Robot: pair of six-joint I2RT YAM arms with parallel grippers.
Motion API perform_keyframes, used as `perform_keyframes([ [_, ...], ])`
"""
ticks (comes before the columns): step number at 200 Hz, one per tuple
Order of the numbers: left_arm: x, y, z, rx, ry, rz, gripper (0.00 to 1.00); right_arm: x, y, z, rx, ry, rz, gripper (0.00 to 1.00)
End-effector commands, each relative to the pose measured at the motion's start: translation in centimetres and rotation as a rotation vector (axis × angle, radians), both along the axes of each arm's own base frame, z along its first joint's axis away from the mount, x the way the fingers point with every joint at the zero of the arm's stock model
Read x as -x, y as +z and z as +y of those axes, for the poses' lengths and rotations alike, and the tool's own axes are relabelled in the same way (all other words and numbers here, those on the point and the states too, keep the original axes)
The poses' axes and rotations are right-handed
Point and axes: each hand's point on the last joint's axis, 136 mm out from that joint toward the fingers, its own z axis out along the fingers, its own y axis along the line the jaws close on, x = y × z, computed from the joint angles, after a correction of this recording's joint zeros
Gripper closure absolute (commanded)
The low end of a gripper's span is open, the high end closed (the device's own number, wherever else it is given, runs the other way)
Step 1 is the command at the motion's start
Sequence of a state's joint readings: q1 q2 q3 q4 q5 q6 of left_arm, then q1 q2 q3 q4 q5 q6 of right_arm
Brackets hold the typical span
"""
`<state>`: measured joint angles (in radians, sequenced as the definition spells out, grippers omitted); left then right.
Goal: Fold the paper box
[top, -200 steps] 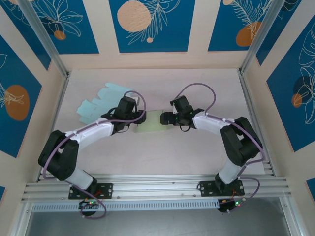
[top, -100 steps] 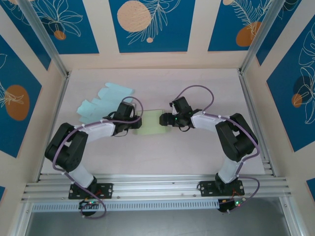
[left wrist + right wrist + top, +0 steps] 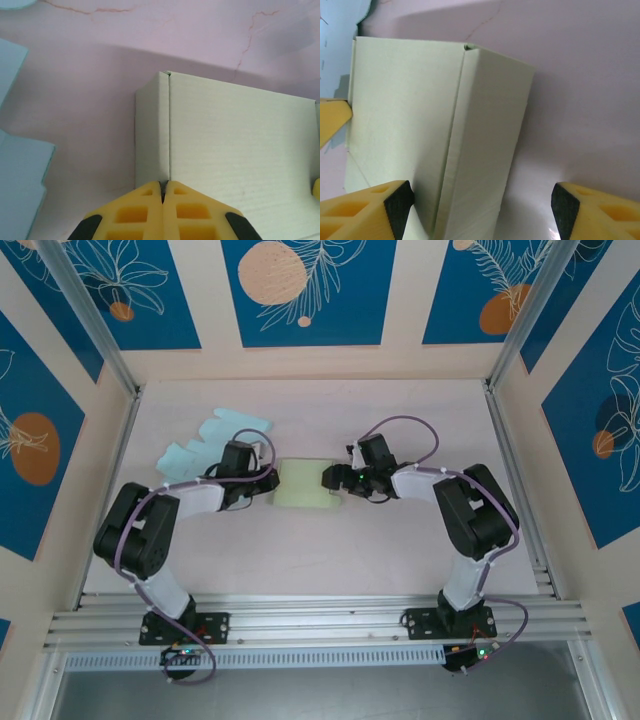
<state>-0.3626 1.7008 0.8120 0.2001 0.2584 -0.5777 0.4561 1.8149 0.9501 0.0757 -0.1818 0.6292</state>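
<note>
The pale green paper box (image 3: 303,485) sits mid-table between my two grippers, its side panels folded up. My left gripper (image 3: 264,483) is at the box's left side. In the left wrist view it (image 3: 163,185) is shut, with its yellow fingertips (image 3: 145,200) meeting at the fold line between the box's left wall (image 3: 151,135) and its broad face (image 3: 240,145). My right gripper (image 3: 334,480) is at the box's right side. Its open jaws (image 3: 477,210) straddle the folded right wall (image 3: 485,150) without closing on it.
Light blue flat paper cut-outs (image 3: 205,445) lie on the pink table (image 3: 400,560) behind and left of the left gripper; they also show in the left wrist view (image 3: 20,185). Aluminium posts and patterned walls ring the table.
My left gripper has closed from half open to shut and moved back-left to the box's left edge. The box has shifted slightly towards the back and looks more folded up. The right gripper followed it.
</note>
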Motion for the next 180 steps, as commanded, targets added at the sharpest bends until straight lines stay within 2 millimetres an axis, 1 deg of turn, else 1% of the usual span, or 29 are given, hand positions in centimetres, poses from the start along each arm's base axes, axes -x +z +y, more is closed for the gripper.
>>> perform_keyframes([
  [1, 3.7, -6.1, 2.1, -0.049, 0.027, 0.231, 0.97, 0.4, -0.2, 1.1, -0.092, 0.019, 0.046, 0.25],
  [39, 3.5, -6.6, 2.3, -0.030, 0.033, 0.248, 0.99, 0.3, -0.2, 2.0, -0.182, 0.027, 0.067, 0.28],
  [58, 3.4, -6.5, 2.2, -0.011, 0.030, 0.248, 0.99, 0.2, -0.1, 2.7, -0.245, 0.039, 0.080, 0.33],
  [77, 3.3, -6.0, 1.8, 0.008, 0.014, 0.237, 0.98, 0.0, 0.1, 3.4, -0.305, 0.055, 0.088, 0.42],
  [97, 3.0, -5.1, 1.6, 0.021, 0.003, 0.213, 0.94, -0.1, 0.4, 3.7, -0.331, 0.048, 0.095, 0.54],
  [107, 3.0, -4.4, 1.5, 0.022, -0.001, 0.196, 0.91, -0.1, 0.7, 3.5, -0.334, 0.037, 0.096, 0.55],
  [118, 2.8, -3.1, 1.6, 0.023, -0.006, 0.162, 0.83, -0.1, 1.3, 3.2, -0.340, 0.020, 0.102, 0.56],
  [127, 2.6, -2.0, 1.6, 0.024, -0.012, 0.129, 0.73, 0.0, 2.0, 2.9, -0.343, 0.006, 0.110, 0.58],
  [150, 2.2, 2.4, 1.5, 0.030, -0.044, -0.011, 0.49, 0.5, 3.3, 2.0, -0.339, -0.029, 0.160, 0.58],
  [164, 2.1, 5.5, 1.4, 0.025, -0.082, -0.148, 0.38, 1.2, 4.1, 1.5, -0.328, -0.041, 0.211, 0.58],
  [173, 2.3, 7.5, 1.0, -0.002, -0.136, -0.263, 0.31, 1.6, 4.7, 1.3, -0.338, -0.040, 0.246, 0.58],
  [180, 2.6, 9.0, 0.5, -0.039, -0.182, -0.363, 0.28, 2.0, 5.2, 1.1, -0.346, -0.040, 0.275, 0.58],
])
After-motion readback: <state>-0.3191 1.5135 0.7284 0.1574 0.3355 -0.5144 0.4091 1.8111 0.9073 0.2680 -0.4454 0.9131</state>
